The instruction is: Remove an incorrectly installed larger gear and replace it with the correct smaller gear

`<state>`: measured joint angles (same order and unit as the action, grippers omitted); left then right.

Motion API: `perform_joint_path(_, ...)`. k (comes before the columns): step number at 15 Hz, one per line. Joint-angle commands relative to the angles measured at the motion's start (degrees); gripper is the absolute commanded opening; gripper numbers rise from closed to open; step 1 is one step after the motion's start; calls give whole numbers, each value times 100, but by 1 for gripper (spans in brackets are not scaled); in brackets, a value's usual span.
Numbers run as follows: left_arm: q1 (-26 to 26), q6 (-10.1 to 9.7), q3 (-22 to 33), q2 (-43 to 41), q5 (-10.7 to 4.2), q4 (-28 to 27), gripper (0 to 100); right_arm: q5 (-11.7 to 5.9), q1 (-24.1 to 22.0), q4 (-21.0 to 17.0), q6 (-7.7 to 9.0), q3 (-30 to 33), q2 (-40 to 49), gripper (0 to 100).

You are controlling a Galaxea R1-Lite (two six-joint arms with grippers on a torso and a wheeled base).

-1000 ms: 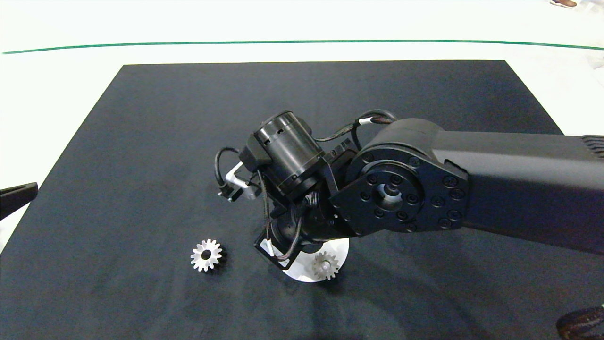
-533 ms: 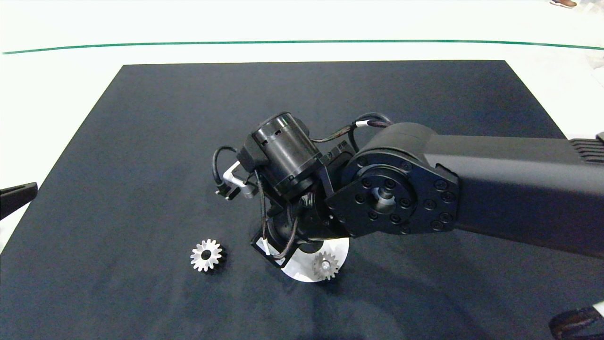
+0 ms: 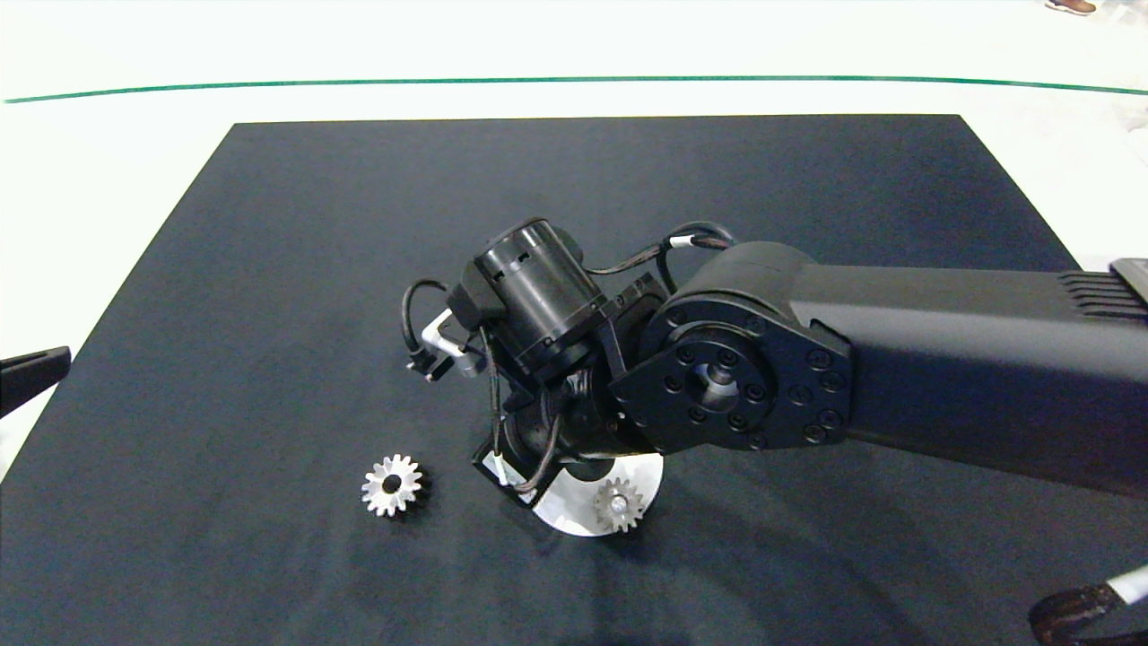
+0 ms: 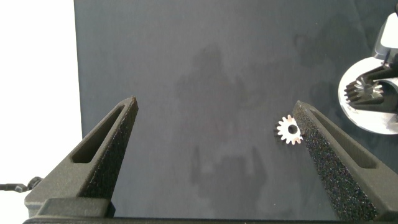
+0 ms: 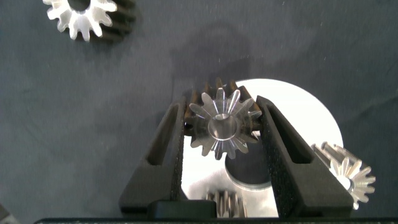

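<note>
Right gripper [image 5: 222, 124] is clamping the smaller gear [image 5: 222, 122] over the round base plate [image 5: 311, 118] — lower straight, keeping fingers square; left gripper [image 4: 214, 124] is idling wide open.

You are looking down on a dark mat [image 3: 296, 269] covering a table [image 3: 108, 161]. A loose silver gear [image 3: 392, 485] lies flat on the mat. At its three o'clock, near it, sits a round silver base plate [image 3: 574, 516], partly hidden, carrying another gear [image 3: 619, 504].
</note>
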<state>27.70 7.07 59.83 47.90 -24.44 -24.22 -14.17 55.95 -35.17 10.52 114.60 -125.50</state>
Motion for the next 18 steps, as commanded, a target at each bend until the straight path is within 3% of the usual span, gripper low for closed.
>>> perform_joint_path(1,-1,5,2,0,-17,-12,100,-16,3,-16,3,-1,-27,25)
perform_joint_path(18,25,5,-24,9,-17,-12,100,-16,3,-7,-15,-1,105,25)
